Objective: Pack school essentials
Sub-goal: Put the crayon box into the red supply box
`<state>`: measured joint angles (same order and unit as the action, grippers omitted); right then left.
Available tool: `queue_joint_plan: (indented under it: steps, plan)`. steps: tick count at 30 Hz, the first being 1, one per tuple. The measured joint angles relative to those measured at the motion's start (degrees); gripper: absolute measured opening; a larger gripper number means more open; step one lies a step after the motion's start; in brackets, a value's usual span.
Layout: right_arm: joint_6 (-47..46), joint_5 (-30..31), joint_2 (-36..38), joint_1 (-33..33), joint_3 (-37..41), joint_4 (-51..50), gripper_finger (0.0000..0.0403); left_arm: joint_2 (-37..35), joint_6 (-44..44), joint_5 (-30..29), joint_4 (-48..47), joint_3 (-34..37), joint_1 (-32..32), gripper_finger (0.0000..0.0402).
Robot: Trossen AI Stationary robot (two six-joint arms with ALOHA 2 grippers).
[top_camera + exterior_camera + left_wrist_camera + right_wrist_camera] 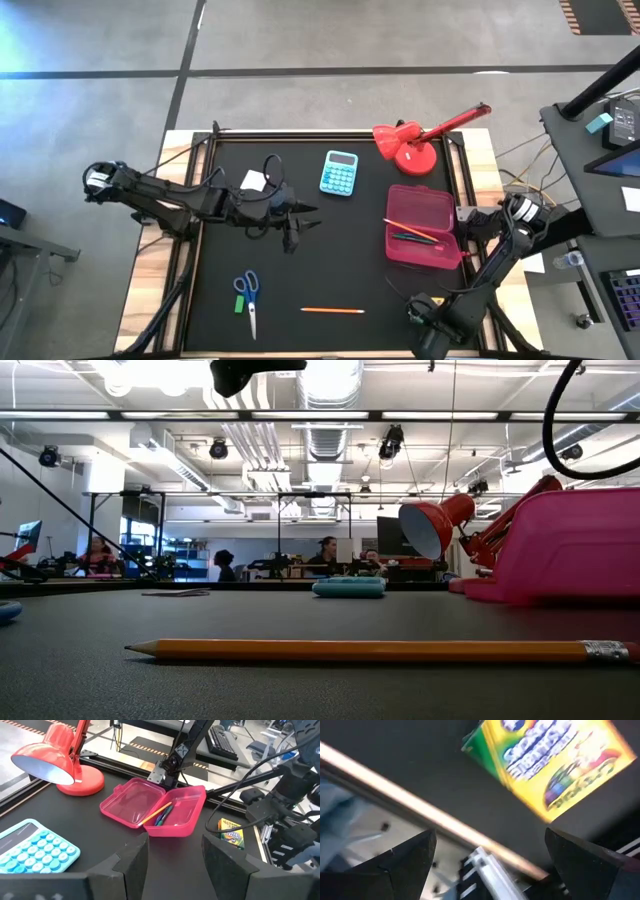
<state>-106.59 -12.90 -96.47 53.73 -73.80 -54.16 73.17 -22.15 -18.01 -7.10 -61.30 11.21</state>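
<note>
Over the middle of the black counter (330, 250) my left jaws (291, 232) hang open, holding nothing — fingers (131, 865) parted, facing the pink case (159, 810). Case lid open; an orange pencil (156, 813) and blue pen (162, 816) lie inside. Right jaws (425, 318) low at the counter's near right corner, spread wide, empty — the crayon box (547, 760) lies just ahead of them, untouched. Second orange pencil (332, 311) loose on the counter near the front edge. Blue-handled scissors (248, 298) front left, green block (239, 303) just beside the handles. White square (253, 181) under my left arm. Calculator (339, 173) and red lamp (412, 145) at the back.
</note>
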Motion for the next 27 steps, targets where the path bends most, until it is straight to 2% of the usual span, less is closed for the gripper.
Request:
queue_joint_plan:
  steps: [6,12,17,21,27]
  plan:
    - [-6.64,-1.12,-0.24,0.47,3.83,-1.67,0.0364,-0.02,-0.03,0.22,0.03,0.98,-0.01,0.0167]
    - [-7.89,-0.46,-0.24,0.97,6.99,-0.39,0.0364,-0.02,-0.07,0.59,0.05,2.2,-0.01,0.0167]
    - [-7.81,-0.2,-0.24,0.79,10.6,5.83,0.0364,-0.02,-0.11,1.3,0.08,2.43,0.01,0.0167]
    - [-7.62,4.46,-0.26,0.72,12.18,12.71,0.0364,-0.02,-0.09,1.32,0.1,2.34,-0.01,0.0167]
    - [-7.29,16.79,-0.26,-0.14,10.98,14.54,0.0364,-0.02,-0.04,1.32,0.19,2.36,-0.01,0.0167]
